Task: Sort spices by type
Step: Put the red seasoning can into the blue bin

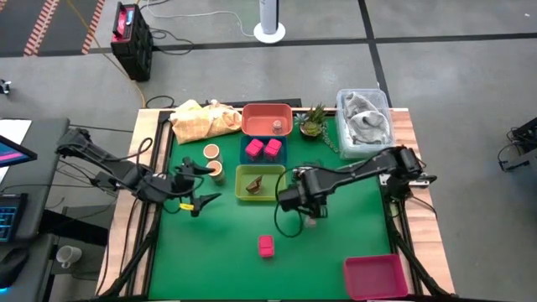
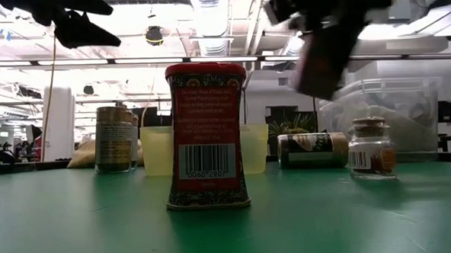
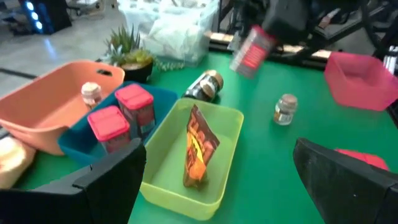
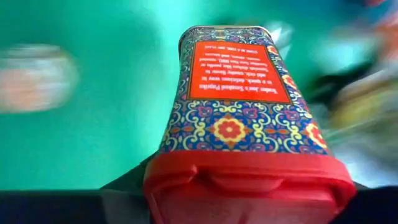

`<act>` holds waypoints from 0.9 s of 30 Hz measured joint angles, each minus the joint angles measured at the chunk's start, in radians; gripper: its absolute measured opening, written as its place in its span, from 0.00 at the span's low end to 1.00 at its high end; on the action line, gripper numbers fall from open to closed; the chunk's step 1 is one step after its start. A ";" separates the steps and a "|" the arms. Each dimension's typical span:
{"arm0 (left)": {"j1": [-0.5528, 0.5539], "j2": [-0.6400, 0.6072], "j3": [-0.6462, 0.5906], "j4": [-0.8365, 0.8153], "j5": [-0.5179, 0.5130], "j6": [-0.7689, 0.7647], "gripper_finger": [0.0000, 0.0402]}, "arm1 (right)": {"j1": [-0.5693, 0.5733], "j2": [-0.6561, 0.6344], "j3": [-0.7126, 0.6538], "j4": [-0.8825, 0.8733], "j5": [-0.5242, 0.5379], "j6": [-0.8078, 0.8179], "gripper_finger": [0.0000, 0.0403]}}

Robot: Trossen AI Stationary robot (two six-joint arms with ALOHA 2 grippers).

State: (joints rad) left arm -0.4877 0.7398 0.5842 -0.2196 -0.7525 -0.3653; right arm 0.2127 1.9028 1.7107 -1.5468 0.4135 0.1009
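Note:
My right gripper (image 1: 304, 204) hangs over the green mat's middle, shut on a red-lidded patterned spice tin (image 4: 233, 106). The tin also shows in the left wrist view (image 3: 252, 50). My left gripper (image 1: 200, 198) is open over the mat's left part and touches nothing. Another pink-lidded tin (image 1: 266, 245) stands upright on the mat near the near edge. Two like tins (image 1: 263, 149) stand in a blue tray. A brown packet (image 3: 198, 149) leans in the yellow-green tray (image 1: 243, 191). Two tan jars (image 1: 214, 161) stand left of that tray. My right gripper holds the spice tin at its red lid end (image 4: 249, 183), which lies nearest the wrist, and the patterned body points away. The tin itself hides the fingers. It is lifted clear of the mat and hangs tilted (image 2: 321, 54).
An orange tray (image 1: 252, 126) holds a small jar. A corked glass jar (image 3: 285, 109) stands and a dark jar (image 3: 205, 86) lies on the mat near my right gripper. A pink tray (image 1: 376, 275) sits at the near right corner. The yellow cloth (image 1: 201, 120), plant (image 1: 313, 120) and clear bin (image 1: 363, 117) line the far edge.

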 joint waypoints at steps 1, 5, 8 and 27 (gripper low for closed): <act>0.000 0.013 0.000 0.000 0.000 -0.014 0.97 | -0.007 0.001 0.011 0.021 0.084 -0.083 0.57; 0.000 0.052 0.000 0.002 0.000 -0.054 0.97 | -0.044 -0.002 0.021 0.221 0.308 -0.464 0.57; 0.000 0.067 0.000 0.001 0.000 -0.073 0.97 | -0.100 0.001 0.020 0.393 0.309 -0.736 0.56; -0.068 0.067 0.000 -0.032 -0.058 -0.193 0.97 | -0.356 0.048 0.020 0.495 0.145 -1.556 0.57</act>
State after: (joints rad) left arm -0.5552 0.8070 0.5842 -0.2513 -0.8102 -0.5583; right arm -0.1436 1.9511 1.7302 -1.0514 0.5585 -1.4556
